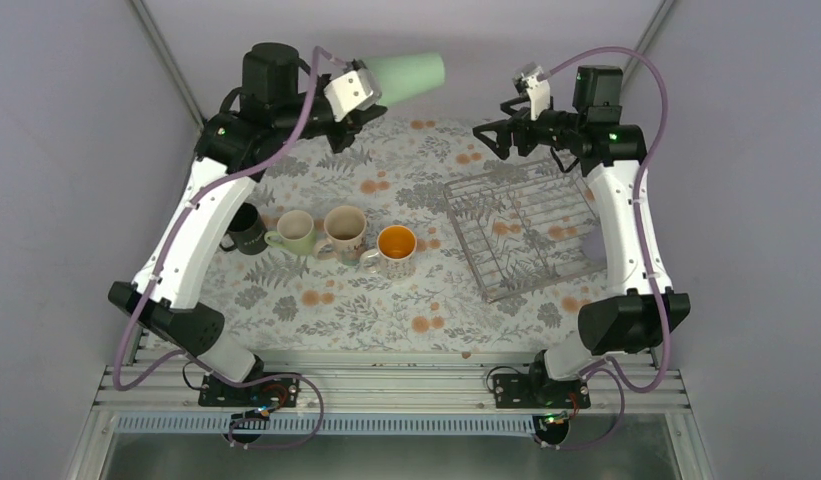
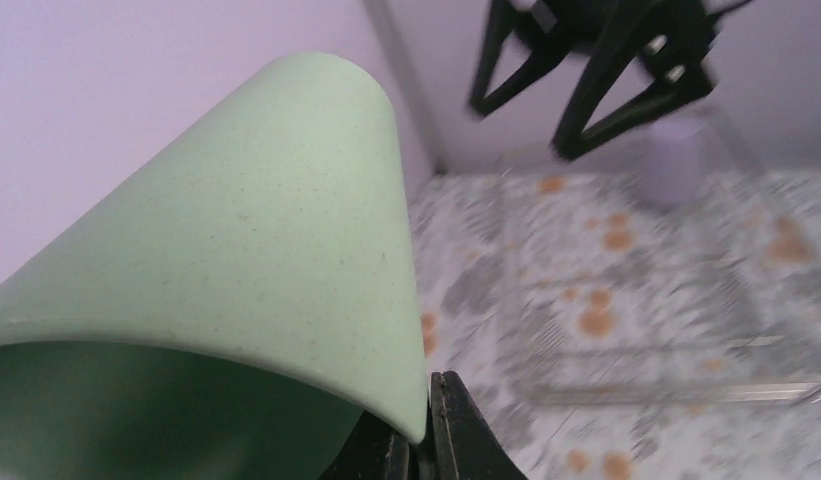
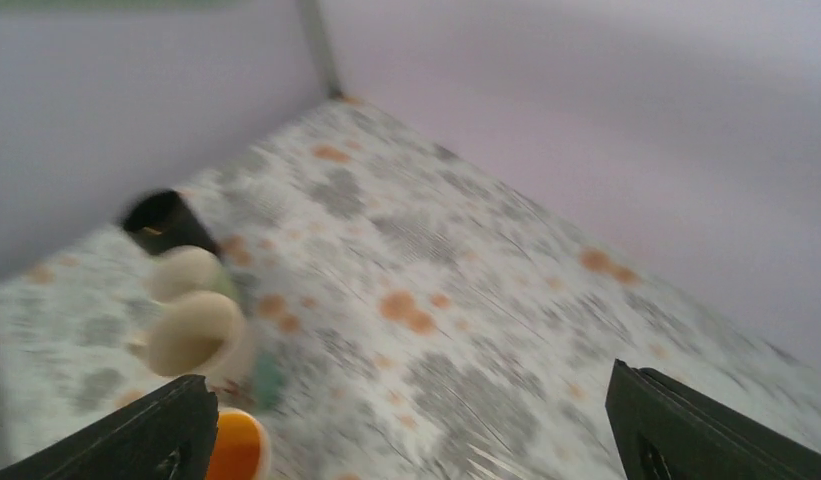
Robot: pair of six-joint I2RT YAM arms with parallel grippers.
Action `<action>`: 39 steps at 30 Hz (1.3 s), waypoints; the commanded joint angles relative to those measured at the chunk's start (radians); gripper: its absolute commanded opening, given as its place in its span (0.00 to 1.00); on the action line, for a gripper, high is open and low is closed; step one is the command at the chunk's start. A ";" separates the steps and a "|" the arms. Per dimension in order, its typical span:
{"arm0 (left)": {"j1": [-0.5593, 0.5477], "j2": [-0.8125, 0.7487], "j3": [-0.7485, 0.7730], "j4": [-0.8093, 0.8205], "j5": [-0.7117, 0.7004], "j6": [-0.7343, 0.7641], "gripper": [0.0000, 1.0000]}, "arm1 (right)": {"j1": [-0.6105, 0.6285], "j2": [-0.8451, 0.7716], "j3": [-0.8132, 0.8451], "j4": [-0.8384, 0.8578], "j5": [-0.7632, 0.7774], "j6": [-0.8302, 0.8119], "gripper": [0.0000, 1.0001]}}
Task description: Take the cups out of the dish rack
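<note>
From above we see the left gripper point(image 1: 369, 90) pinching the green tumbler point(image 1: 411, 72) high over the table's point(image 1: 386, 300) far edge. Its long axis is near level, base pointing right. The mugs point(image 1: 344, 232) stand well below, with the dish rack point(image 1: 521, 235) to their right.

Only the left wrist view shows the fingers point(image 2: 458, 435) clamped on its rim, with the lavender tumbler point(image 2: 676, 165) beyond.

In the right wrist view the right gripper point(image 3: 411, 420) is spread wide.
</note>
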 commanded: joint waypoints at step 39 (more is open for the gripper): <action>0.178 0.430 -0.123 -0.637 -1.014 0.741 0.02 | -0.111 -0.162 -0.266 -0.325 0.636 -0.390 1.00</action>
